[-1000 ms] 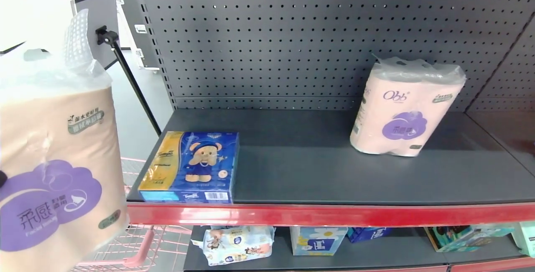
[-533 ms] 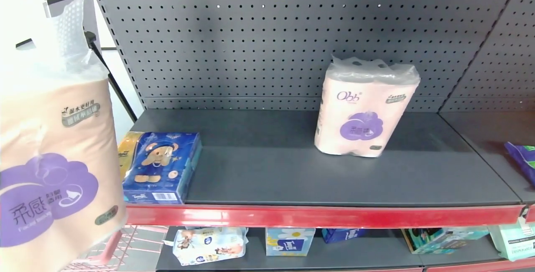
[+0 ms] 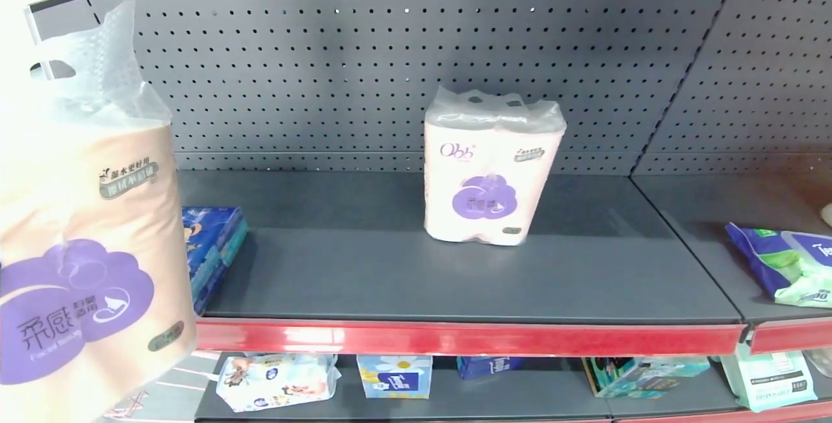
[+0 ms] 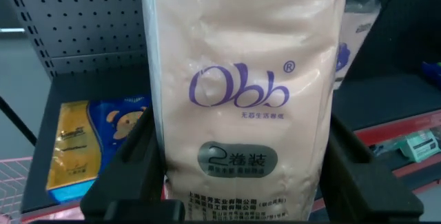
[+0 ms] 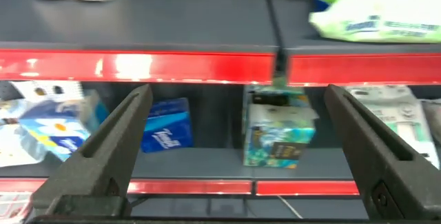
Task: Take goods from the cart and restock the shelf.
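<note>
Your left gripper [image 4: 242, 117] is clenched on the toilet paper pack [image 4: 244, 93], with one finger pressed against each side of its peach wrapper. In the head view that toilet paper pack [image 3: 84, 260] hangs upright in the air at 9 o'clock. It is in front of the shelf [image 3: 455, 338] and off its left end, not resting on it.

On the shelf's dark deck a matching second pack [image 3: 491, 176] stands upright near the middle, close to the pegboard back [image 3: 390, 52]. From that second pack, a blue tissue box [image 3: 211, 247] lies flat at 8 o'clock, partly hidden behind the pack you hold. At 4 o'clock, a blue-and-green wipes pouch [image 3: 780, 273] lies on the neighbouring shelf section.

Your right gripper [image 5: 238, 89] is released, its fingers spread wide with nothing between them. It is level with the lower shelf, facing a blue carton [image 5: 165, 124] and a teal box [image 5: 279, 131] under the red shelf edge.
</note>
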Robot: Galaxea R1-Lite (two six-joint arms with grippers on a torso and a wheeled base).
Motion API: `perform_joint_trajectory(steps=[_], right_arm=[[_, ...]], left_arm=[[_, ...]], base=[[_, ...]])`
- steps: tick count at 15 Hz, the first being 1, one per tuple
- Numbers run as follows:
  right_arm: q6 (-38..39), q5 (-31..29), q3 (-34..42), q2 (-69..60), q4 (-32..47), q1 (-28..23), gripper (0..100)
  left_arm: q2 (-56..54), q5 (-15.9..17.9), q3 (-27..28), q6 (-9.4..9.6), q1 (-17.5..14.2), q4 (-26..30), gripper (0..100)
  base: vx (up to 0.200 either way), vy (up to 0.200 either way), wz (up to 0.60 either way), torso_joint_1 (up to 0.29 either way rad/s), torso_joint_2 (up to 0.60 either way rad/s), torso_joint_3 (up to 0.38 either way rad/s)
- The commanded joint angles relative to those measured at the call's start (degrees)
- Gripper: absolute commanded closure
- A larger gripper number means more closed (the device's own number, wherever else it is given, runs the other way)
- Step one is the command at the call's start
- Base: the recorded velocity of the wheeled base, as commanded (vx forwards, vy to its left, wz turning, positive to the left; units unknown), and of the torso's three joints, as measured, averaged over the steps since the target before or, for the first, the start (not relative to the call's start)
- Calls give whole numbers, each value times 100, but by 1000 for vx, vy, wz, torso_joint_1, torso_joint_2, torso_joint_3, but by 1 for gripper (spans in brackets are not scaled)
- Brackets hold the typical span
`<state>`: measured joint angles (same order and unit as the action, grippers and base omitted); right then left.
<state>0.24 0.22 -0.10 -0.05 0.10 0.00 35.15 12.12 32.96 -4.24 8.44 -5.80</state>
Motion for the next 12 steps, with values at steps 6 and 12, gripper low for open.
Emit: perform_joint_trajectory(steps=[6,12], right_arm=[[-42,13,1,5,-1,9,0],[556,374,-3365,3415,-10,167,0]], left_arm=[[1,28,-36,2,9,9,100],[124,493,-27,2,35,0,100]], base=[[0,-133,0,2,2,-1],[0,0,0,0,0,0]])
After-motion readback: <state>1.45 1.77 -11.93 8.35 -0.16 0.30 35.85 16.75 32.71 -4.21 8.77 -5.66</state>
